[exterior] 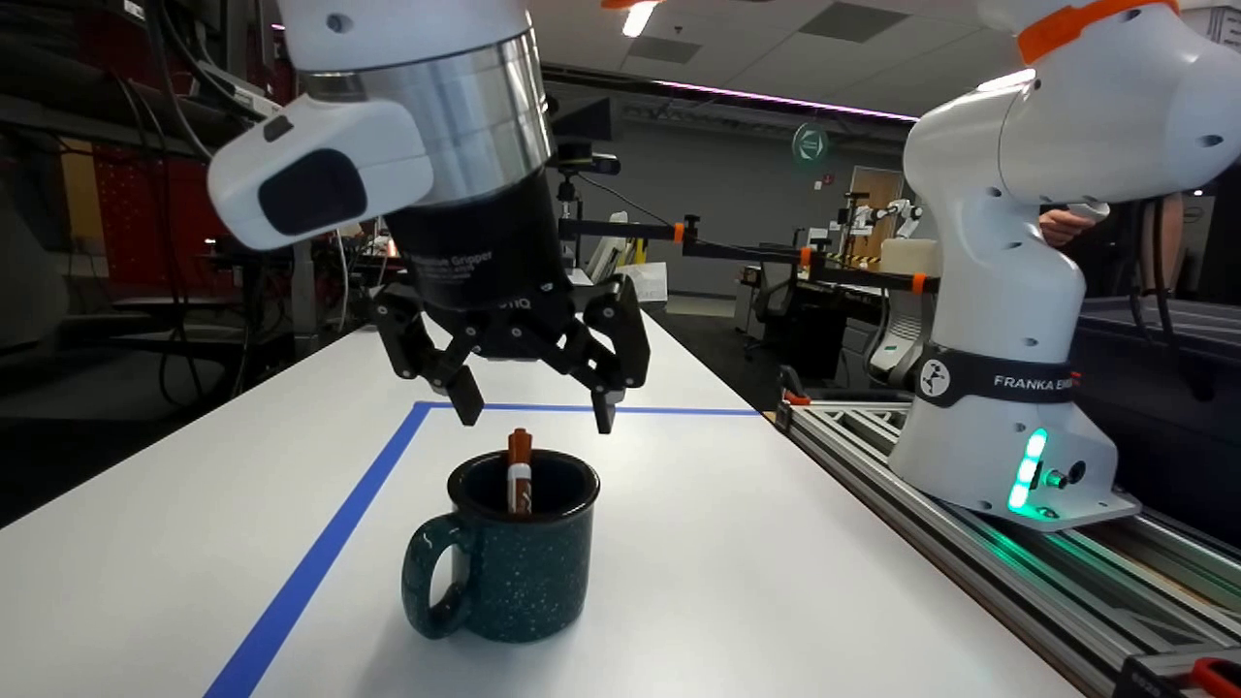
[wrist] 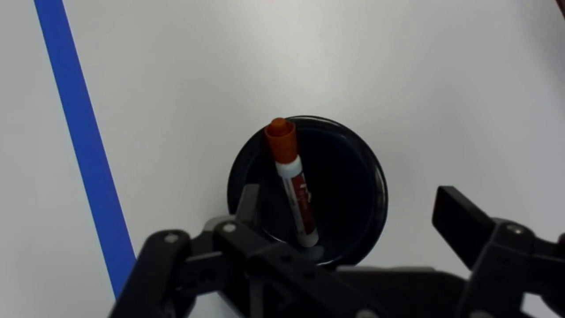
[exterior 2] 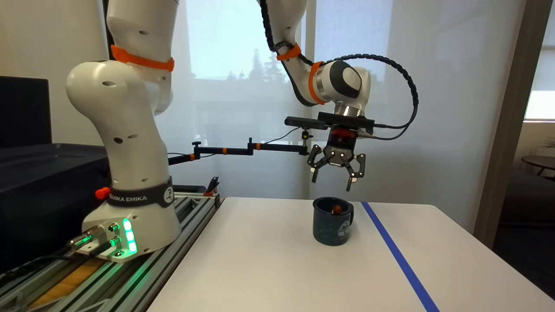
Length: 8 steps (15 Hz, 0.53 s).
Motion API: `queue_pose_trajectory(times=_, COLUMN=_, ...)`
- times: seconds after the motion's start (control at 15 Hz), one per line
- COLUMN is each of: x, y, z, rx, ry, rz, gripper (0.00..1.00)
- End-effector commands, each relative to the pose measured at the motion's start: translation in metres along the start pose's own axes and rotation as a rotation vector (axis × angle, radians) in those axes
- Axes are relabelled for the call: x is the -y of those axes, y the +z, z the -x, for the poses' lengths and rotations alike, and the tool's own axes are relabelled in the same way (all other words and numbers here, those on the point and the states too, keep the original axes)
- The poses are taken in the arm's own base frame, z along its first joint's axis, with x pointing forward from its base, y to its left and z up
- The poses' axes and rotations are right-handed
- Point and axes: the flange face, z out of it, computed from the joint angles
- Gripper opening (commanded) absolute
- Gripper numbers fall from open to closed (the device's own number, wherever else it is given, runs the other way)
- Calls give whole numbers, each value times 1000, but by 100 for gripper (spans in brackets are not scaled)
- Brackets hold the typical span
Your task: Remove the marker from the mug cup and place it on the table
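The marker point(exterior: 520, 475) stands in the dark teal mug cup point(exterior: 528, 586), its orange-red cap just above the rim. In an exterior view only the cap of the marker point(exterior 2: 337, 209) shows inside the mug point(exterior 2: 328, 229). The mug stands upright on the white table point(exterior: 737, 553). My gripper point(exterior: 536, 417) is open and empty above the mug, fingers apart, touching nothing; it also shows so in an exterior view point(exterior 2: 331, 183). In the wrist view the marker point(wrist: 295, 190) leans toward the mug's far rim point(wrist: 380, 194), between the fingers point(wrist: 345, 194) but nearer the left one. The mug's handle is hidden there.
A blue tape line point(exterior: 330, 543) runs along the table beside the mug's handle side, and another crosses behind it. The robot base point(exterior: 999, 456) stands on a metal rail point(exterior: 970, 543) at the table's edge. A black camera boom point(exterior 2: 225, 151) reaches out behind.
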Motion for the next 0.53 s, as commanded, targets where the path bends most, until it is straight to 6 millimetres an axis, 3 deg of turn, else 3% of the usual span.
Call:
queue_pose_trajectory(times=0.0, x=-3, y=4, z=14, rx=9, ry=21, rz=-10, gripper=100)
queue_pose_trajectory(times=0.07, x=-4, y=5, z=16, rx=8, ry=27, rz=-13, gripper=100)
queue_pose_trajectory(times=0.13, x=-5, y=7, z=16, rx=7, ry=29, rz=-16, gripper=88)
queue_pose_trajectory(times=0.27, x=-6, y=10, z=17, rx=6, ry=31, rz=-23, gripper=74)
queue_pose_trajectory(times=0.47, x=-8, y=16, z=16, rx=9, ry=29, rz=-20, gripper=72)
